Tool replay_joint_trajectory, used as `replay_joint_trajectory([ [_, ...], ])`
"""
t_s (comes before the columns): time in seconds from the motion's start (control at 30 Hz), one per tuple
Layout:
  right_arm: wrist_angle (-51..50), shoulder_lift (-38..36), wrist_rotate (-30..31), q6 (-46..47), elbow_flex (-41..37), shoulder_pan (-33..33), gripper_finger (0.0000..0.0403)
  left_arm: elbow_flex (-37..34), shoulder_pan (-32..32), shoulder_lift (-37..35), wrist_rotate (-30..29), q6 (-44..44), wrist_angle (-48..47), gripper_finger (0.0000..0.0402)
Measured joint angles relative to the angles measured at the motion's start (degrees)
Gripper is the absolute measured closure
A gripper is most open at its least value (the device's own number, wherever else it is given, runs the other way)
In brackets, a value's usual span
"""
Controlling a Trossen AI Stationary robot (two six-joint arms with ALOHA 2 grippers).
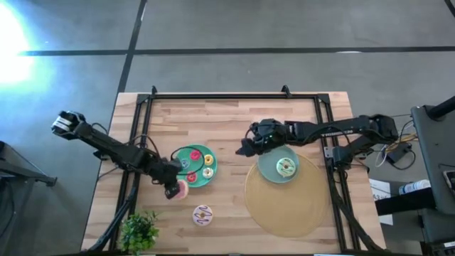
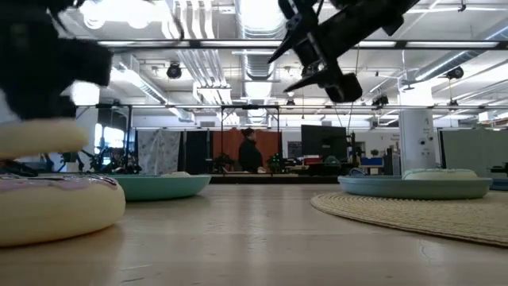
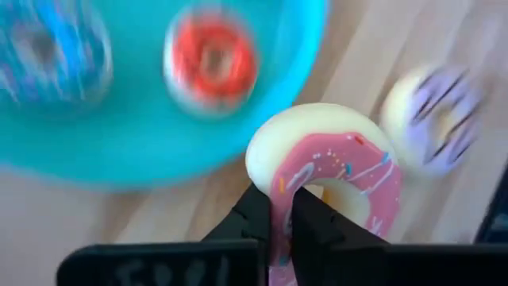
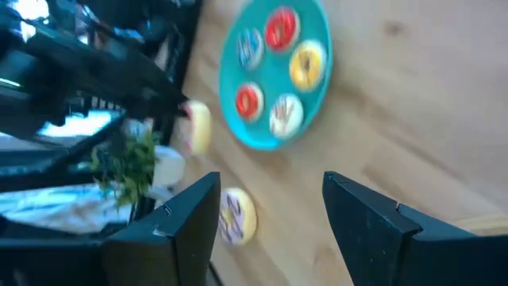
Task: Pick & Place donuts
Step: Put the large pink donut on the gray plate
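Note:
My left gripper [image 1: 173, 189] is shut on the pink donut [image 1: 182, 188] just off the near edge of the teal plate [image 1: 186, 153]. That plate carries several tiny donuts, red [image 3: 213, 58], yellow [image 4: 306, 65] and others. The white donut with purple streaks [image 1: 202, 215] lies flat on the table nearer to me. My right gripper [image 1: 249, 146] hovers open over bare wood between the two plates. A greenish donut [image 1: 286, 168] lies on the grey-blue plate [image 1: 269, 169]. My left gripper pinches the pink donut's ring [image 3: 279, 187] on the side nearest the wrist. One finger [image 3: 254, 213] is outside the ring and the other [image 3: 313, 221] is at its hole. The donut [image 2: 40, 135] is lifted clear of the table, beside the teal plate's edge.
A round woven mat [image 1: 288, 206] lies under the grey-blue plate on the table's right half. A leafy plant [image 1: 138, 231] stands at the near left corner. A black frame [image 1: 234, 96] runs along the far edge and both sides. Bare wood shows in the middle.

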Motion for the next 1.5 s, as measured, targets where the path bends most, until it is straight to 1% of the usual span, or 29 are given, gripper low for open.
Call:
replay_joint_trajectory([
  [0.1,4.67,3.61,-3.54,1.48,-0.10,0.37,0.0188,3.23,0.91,-0.79,-4.42,0.77,0.08,0.0399],
  [0.23,20.24,9.62,-6.32,2.63,0.17,2.05,0.0188,4.52,4.21,-0.72,-4.02,1.21,3.00,0.0400],
  [0.3,24.64,12.66,-7.73,2.74,1.47,2.82,0.0188,4.58,5.80,-0.71,-2.99,1.22,4.72,0.0400],
  [0.37,24.11,15.45,-8.91,1.88,3.57,3.36,0.0188,4.58,6.80,-0.70,-2.02,1.25,5.82,0.0401],
  [0.53,23.63,21.46,-10.71,0.23,9.24,4.53,0.0188,4.58,7.47,-0.32,-1.80,2.05,11.40,0.0401],
  [0.73,23.56,26.88,-15.47,-0.77,16.00,4.53,0.0188,4.58,9.11,2.37,-2.52,3.07,15.05,0.0401],
  [0.83,20.89,28.72,-17.21,-0.63,18.52,4.50,0.0188,4.78,9.80,3.76,-2.70,3.88,16.42,0.0401],
  [0.97,15.63,29.42,-17.70,-1.94,20.26,4.61,0.0188,5.63,10.12,4.63,-3.40,5.27,16.76,0.0401],
  [1.13,15.18,28.53,-17.51,-2.33,20.31,4.61,0.0188,5.63,10.48,5.23,-3.77,5.93,16.98,0.0401],
  [1.33,9.33,28.30,-17.10,-4.27,20.16,4.50,0.0188,5.93,10.49,5.17,-3.51,6.65,17.04,0.0401],
  [1.5,9.43,28.21,-15.96,-5.54,20.18,4.46,0.0188,6.02,10.56,5.81,-2.56,6.65,17.09,0.0401],
])
